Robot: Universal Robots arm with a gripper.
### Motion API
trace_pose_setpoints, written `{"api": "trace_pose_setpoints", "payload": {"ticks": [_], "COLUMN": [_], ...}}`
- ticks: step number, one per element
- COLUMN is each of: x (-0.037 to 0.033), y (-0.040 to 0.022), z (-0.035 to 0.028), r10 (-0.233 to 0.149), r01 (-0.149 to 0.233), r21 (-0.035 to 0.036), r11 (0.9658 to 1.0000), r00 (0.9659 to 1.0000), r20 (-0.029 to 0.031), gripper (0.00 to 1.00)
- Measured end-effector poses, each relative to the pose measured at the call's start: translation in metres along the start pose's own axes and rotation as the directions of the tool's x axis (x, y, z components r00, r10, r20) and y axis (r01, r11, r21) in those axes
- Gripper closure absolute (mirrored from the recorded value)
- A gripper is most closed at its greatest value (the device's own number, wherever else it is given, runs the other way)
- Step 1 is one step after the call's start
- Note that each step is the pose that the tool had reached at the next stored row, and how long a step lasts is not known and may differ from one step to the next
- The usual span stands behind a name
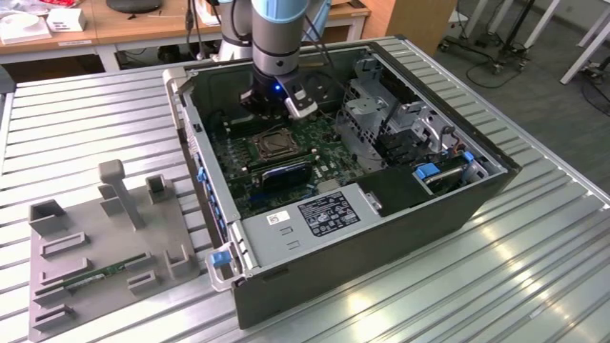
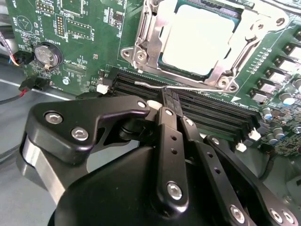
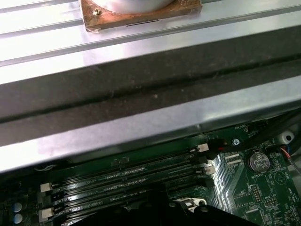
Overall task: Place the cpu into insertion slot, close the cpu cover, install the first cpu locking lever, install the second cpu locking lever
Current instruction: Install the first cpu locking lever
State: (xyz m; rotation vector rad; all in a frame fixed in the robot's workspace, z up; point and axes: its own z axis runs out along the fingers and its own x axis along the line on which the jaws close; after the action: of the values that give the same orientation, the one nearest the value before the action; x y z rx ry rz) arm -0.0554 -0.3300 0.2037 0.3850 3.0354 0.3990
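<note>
Open dark computer case [image 1: 381, 257] mid-frame on slatted metal table [image 1: 496, 286]. Inside it: white-labelled power supply box [image 1: 305, 218], and grey drive cage [image 1: 367, 114] toward the exterior view's right. Grey fixture tray [image 1: 96, 221] at lower left, green memory stick [image 1: 105, 274] lying in it. Second wrist view: black memory slots [image 2: 211, 110], coin cell battery [image 2: 48, 55].

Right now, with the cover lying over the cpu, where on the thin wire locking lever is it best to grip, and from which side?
Probably grip the locking lever on its bare straight run. It is a thin wire lying along the edge of the cpu cover, beside the memory slots, so come from above and close across the wire. The gripper hangs there.
</note>
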Motion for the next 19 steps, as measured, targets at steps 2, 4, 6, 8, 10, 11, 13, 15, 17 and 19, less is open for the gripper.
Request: {"api": "trace_pose_setpoints", "payload": {"ticks": [2, 4, 6, 8, 10, 11, 13, 15, 17, 19], "x": [-0.0002, -0.0003, -0.0005, -0.0008, -0.001, -0.001, -0.0011, -0.0011, -0.0012, -0.0012], "y": [-0.0006, -0.0011, -0.0016, -0.0021, -0.0026, -0.0029, -0.0034, -0.0039, -0.0042, -0.0045], "z": [0.0016, 0.003, 0.0041, 0.005, 0.0059, 0.0065, 0.0077, 0.0087, 0.0102, 0.0112], "r10": [0.0, 0.0, 0.0, 0.0, 0.0, 0.0, 0.0, 0.0, 0.0, 0.0], "r01": [0.0, 0.0, 0.0, 0.0, 0.0, 0.0, 0.0, 0.0, 0.0, 0.0], "r21": [0.0, 0.0, 0.0, 0.0001, 0.0, 0.0, 0.0001, 0.0007, -0.0002, -0.0002], "r11": [1.0, 1.0, 1.0, 1.0, 1.0, 1.0, 1.0, 1.0, 1.0, 1.0], "r00": [1.0, 1.0, 1.0, 1.0, 1.0, 1.0, 1.0, 1.0, 1.0, 1.0], "r20": [0.0, 0.0, -0.0001, -0.0001, 0.0, 0.0, -0.0001, -0.0002, -0.0001, -0.0001], "gripper": [0.89, 0.89, 0.89, 0.89, 0.89, 0.89, 0.89, 0.89, 0.89, 0.89]}}
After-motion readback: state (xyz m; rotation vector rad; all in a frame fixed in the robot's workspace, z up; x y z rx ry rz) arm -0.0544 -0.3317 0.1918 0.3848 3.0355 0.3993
